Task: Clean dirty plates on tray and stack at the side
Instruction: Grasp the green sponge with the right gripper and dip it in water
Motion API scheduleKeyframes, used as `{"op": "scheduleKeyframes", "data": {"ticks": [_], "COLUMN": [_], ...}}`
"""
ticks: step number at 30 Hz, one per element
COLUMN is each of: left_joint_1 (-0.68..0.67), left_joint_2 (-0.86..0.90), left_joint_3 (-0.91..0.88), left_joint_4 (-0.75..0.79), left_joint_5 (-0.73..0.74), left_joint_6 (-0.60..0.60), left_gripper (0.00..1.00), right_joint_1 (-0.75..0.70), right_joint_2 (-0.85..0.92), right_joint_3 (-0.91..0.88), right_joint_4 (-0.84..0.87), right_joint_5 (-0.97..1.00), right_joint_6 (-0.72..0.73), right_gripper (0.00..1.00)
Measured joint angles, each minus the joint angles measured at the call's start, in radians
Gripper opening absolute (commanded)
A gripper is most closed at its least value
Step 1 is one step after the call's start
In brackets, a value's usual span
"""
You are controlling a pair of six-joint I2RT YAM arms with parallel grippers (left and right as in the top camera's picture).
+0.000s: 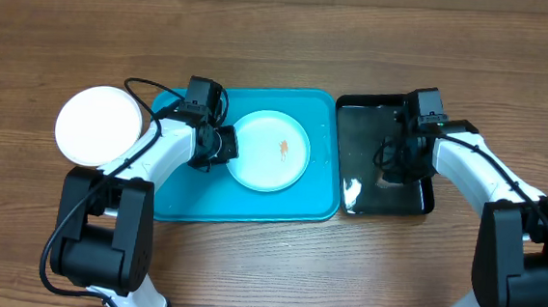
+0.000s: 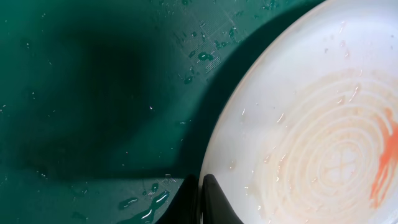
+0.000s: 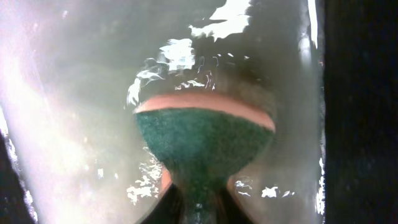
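A pale bluish-white dirty plate [image 1: 269, 150] with an orange smear lies on the turquoise tray [image 1: 320, 191]. My left gripper [image 1: 220, 146] is shut on the plate's left rim. In the left wrist view the fingers [image 2: 200, 200] pinch the plate's edge [image 2: 298, 143], and the wet tray floor [image 2: 93, 93] lies to the left. A white plate [image 1: 100, 125] sits on the table left of the tray. My right gripper [image 1: 395, 158] is over the black tray [image 1: 363, 194], shut on a green and orange sponge [image 3: 205, 140] that is pressed into shallow water.
The glossy black tray holds water and stands right of the turquoise tray, touching it. Bare wooden table [image 1: 267, 259] lies in front of and behind both trays. Both arms reach in from the near edge.
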Motion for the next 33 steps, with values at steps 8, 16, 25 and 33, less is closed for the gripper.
{"op": "scheduleKeyframes", "data": {"ticks": [8, 16, 25, 33], "left_joint_1": [0.000, 0.000, 0.000, 0.000], "left_joint_2": [0.000, 0.000, 0.003, 0.005], "left_joint_3": [0.000, 0.000, 0.000, 0.000], "left_joint_4": [0.001, 0.008, 0.008, 0.003], "left_joint_5": [0.000, -0.001, -0.001, 0.000], "left_joint_6": [-0.004, -0.004, -0.004, -0.004], "left_gripper": [0.19, 0.17, 0.12, 0.04], "right_joint_1": [0.000, 0.000, 0.000, 0.000], "right_joint_2": [0.000, 0.000, 0.000, 0.000], "right_joint_3": [0.031, 0.141, 0.141, 0.141], "right_joint_4": [-0.106, -0.195, -0.210, -0.231], "right_joint_5": [0.000, 0.000, 0.000, 0.000], "right_joint_6": [0.003, -0.003, -0.003, -0.003], "right_gripper": [0.04, 0.04, 0.04, 0.04]}}
